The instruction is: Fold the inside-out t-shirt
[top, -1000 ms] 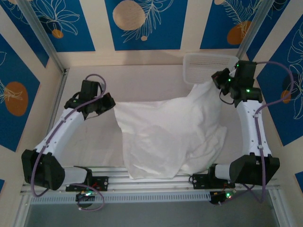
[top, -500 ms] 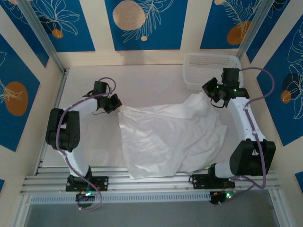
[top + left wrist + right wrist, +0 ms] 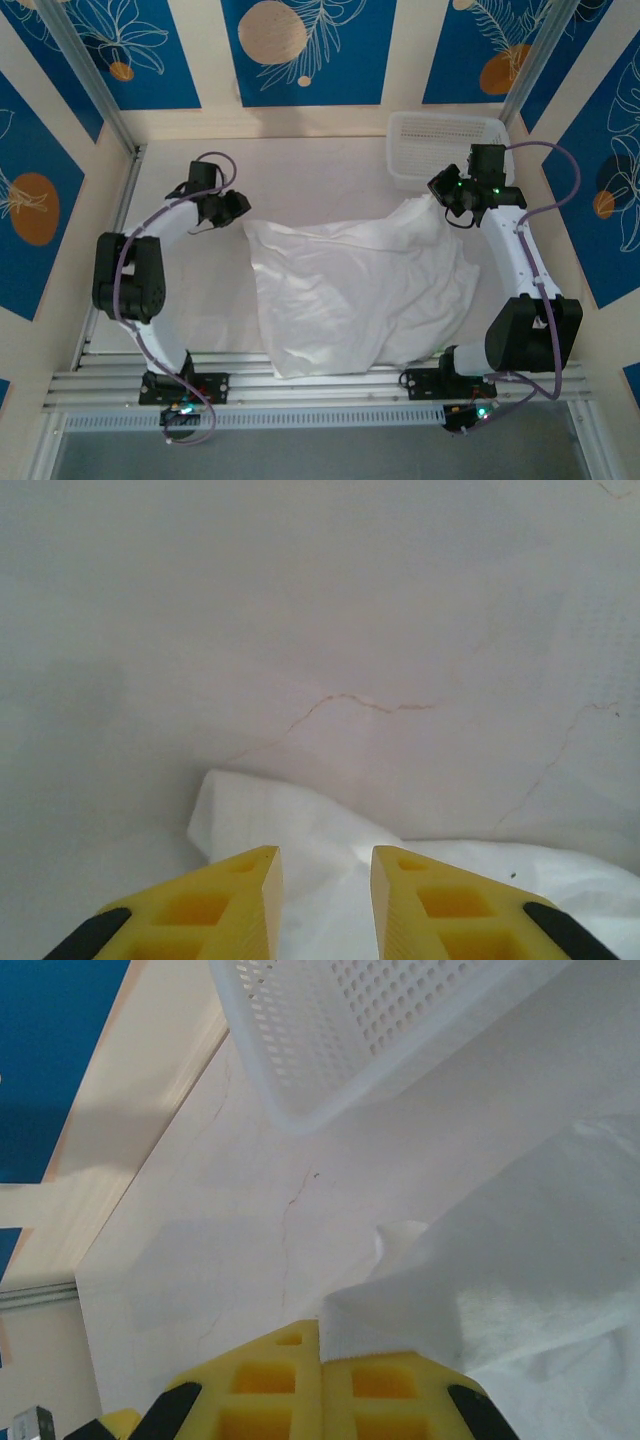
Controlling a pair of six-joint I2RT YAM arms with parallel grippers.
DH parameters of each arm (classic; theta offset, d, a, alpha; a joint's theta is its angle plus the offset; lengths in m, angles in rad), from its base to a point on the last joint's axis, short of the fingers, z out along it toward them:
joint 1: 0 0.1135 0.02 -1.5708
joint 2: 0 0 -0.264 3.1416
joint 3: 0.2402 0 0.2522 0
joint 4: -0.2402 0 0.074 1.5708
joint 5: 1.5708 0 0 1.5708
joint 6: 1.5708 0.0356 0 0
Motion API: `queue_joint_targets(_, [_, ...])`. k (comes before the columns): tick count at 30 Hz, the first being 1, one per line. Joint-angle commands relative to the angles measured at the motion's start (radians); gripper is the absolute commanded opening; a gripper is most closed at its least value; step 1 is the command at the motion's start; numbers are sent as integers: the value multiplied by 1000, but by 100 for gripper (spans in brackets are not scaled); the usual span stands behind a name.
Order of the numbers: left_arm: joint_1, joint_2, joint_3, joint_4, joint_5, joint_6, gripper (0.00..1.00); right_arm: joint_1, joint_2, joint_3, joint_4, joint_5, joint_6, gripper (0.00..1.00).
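The inside-out t-shirt is a thin white cloth lying rumpled over the middle of the table. Its far right part rises to my right gripper. In the right wrist view that gripper has its yellow fingers pressed together, and a hemmed edge of the t-shirt comes out from between them. My left gripper stands just left of the shirt's far left corner. Seen from the left wrist, this gripper is open, and the loose corner of the t-shirt lies flat on the table below the gap.
A white mesh basket stands at the back right, close behind the right gripper, and its rim shows in the right wrist view. Bare table lies left of and behind the shirt. The shirt's near edge reaches the rail at the front.
Both arms have come down and laid the shirt lower on the table. The left gripper has opened and let go of the left corner.
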Motion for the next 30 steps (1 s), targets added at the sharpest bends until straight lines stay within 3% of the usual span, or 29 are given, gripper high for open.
queue_joint_targets(1, [15, -71, -30, -83, -70, 36, 29, 13, -26, 18, -4, 8, -16, 0])
queue_joint_targets(8, [25, -17, -83, -4, 49, -8, 29, 26, -28, 26, -14, 12, -21, 0])
queue_joint_targets(15, [36, 42, -93, 84, 114, -66, 36, 28, -52, 30, -32, 29, -31, 0])
queue_joint_targets(30, [50, 118, -100, 159, 189, -136, 38, 42, -71, 30, -46, 38, -22, 0])
